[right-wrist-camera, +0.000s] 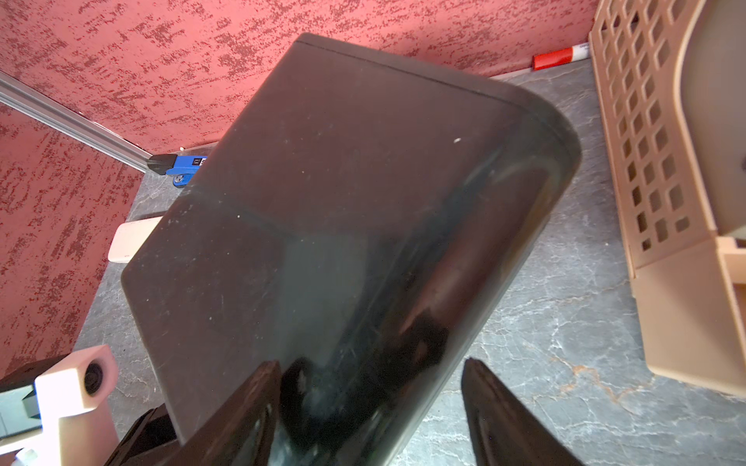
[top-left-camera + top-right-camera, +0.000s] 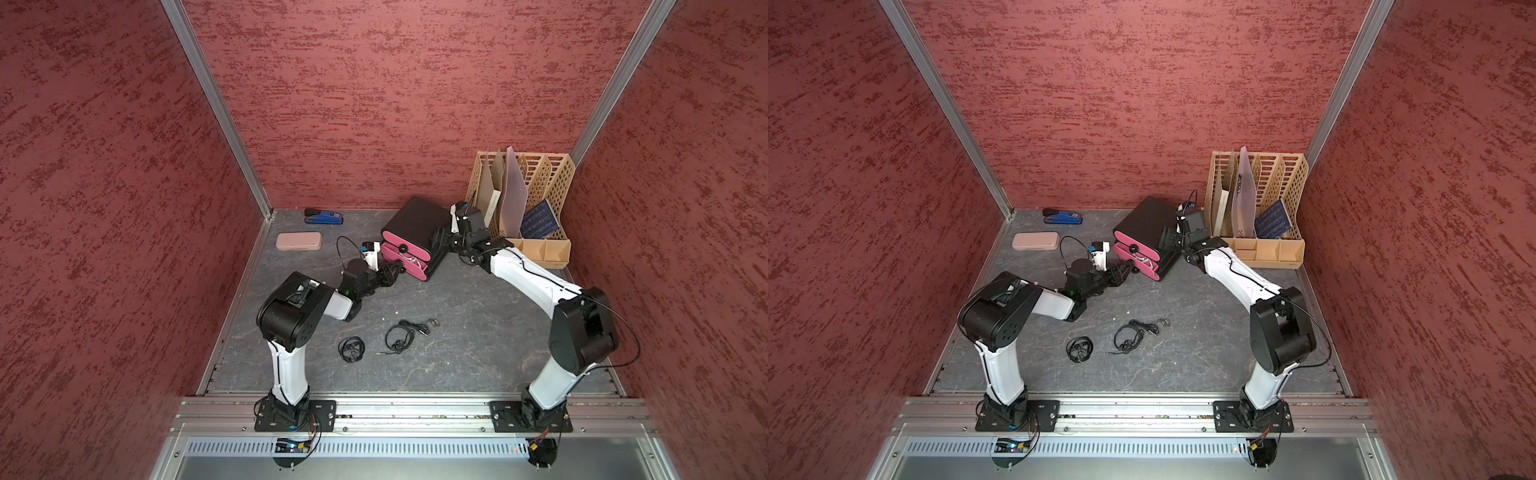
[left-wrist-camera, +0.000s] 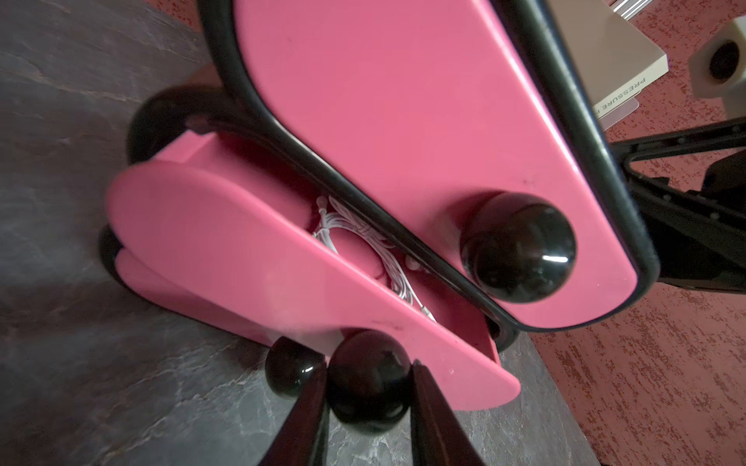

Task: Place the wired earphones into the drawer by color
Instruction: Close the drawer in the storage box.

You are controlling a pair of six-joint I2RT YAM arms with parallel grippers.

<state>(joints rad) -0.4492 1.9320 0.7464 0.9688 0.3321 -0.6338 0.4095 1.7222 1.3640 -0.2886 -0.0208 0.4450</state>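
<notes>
The left end effector (image 3: pixel 369 366) pinched the black knob (image 3: pixel 365 389) of the pink drawer (image 3: pixel 226 242), which was pulled open at frame centre with white wired earphones (image 3: pixel 355 238) coiled inside. The right end effector (image 1: pixel 369 363) was spread astride the black cabinet (image 1: pixel 343 181) edge. A tight black coil (image 2: pixel 351 349) and a looser black coil (image 2: pixel 404 336) lay on the counter (image 2: pixel 478 332), lower centre in both top views.

Two eyes overhead, one cam per wrist

Both top views stare steeply down from above the arm bases at the whole table (image 2: pixel 457 365). The left wrist cam is right up on the drawer unit (image 3: pixel 383 101) and one knob (image 3: pixel 367 387), and the right wrist cam is tight on its black shell.
</notes>
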